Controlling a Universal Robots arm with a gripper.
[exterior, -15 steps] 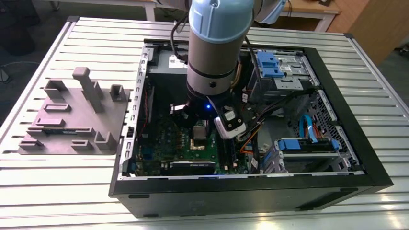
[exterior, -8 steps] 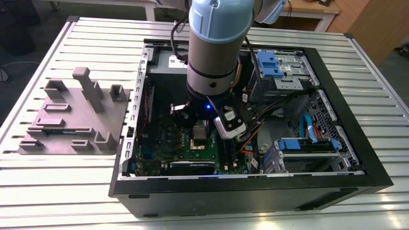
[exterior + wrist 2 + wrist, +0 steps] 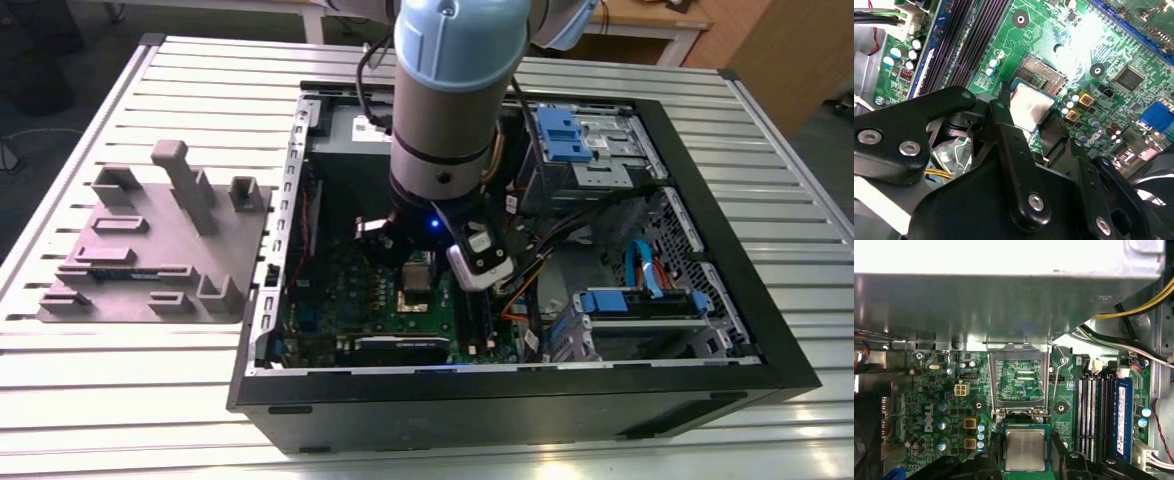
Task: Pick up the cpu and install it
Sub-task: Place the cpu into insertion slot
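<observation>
The cpu (image 3: 1030, 104), a small square chip with a silver-grey top and a paler rim, sits between my gripper's black fingers (image 3: 1004, 120) in both wrist views. My gripper (image 3: 1025, 454) is shut on the cpu (image 3: 1025, 449), with one finger against each of two opposite edges. It hangs low over the green motherboard (image 3: 1104, 45), partly covering the dark open socket (image 3: 1046, 74). The socket's metal load frame (image 3: 1019, 382) is swung open beside it. In the exterior view my gripper (image 3: 420, 268) reaches down inside the open computer case (image 3: 534, 385).
A grey moulded tray (image 3: 147, 250) with upright posts lies on the slatted metal table, at the exterior view's left. Memory slots (image 3: 1094, 412) and a blue module (image 3: 1123, 415) flank the socket. A metal housing (image 3: 1004, 305), cables (image 3: 1134, 305) and blue drive bays (image 3: 577, 135) crowd the case.
</observation>
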